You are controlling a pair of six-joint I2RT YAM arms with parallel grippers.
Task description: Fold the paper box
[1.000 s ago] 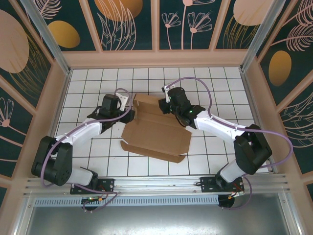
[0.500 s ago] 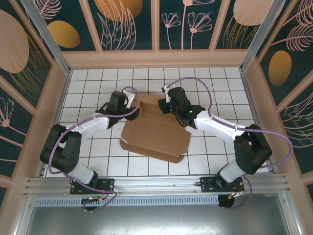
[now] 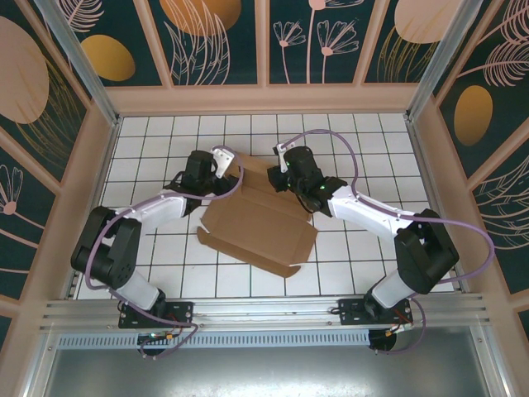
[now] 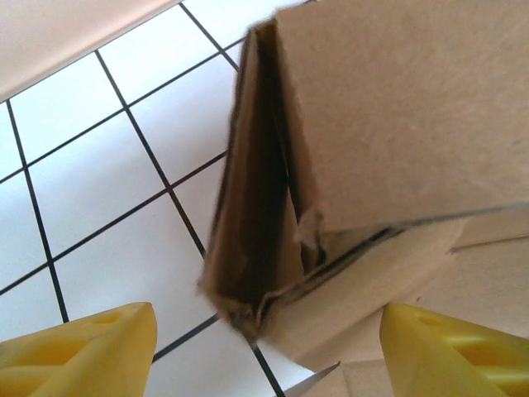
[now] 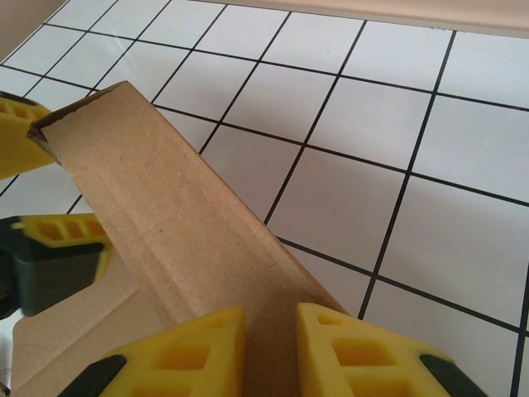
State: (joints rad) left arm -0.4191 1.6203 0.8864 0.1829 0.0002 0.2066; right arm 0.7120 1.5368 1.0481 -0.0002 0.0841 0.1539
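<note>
The paper box (image 3: 258, 230) lies as a brown die-cut sheet in the middle of the tiled floor, with its far edge folded up into a wall. My right gripper (image 3: 278, 177) is shut on that raised wall (image 5: 190, 240), the cardboard pinched between its yellow fingers (image 5: 198, 347). My left gripper (image 3: 230, 168) stands open at the wall's left end. In the left wrist view the folded corner (image 4: 264, 273) sits just ahead of the gap between the wide-apart yellow fingertips (image 4: 91, 347). The left gripper's fingers (image 5: 50, 236) also appear in the right wrist view, beside the wall's end.
White tiled floor (image 3: 165, 141) with black grid lines surrounds the box. Beige frame walls (image 3: 264, 99) close in the far and side edges. A metal rail (image 3: 264, 310) runs along the near side by the arm bases.
My left gripper has moved toward the far side, to the left end of the raised wall. The sheet has slid a little to the left. The right gripper has kept its hold.
</note>
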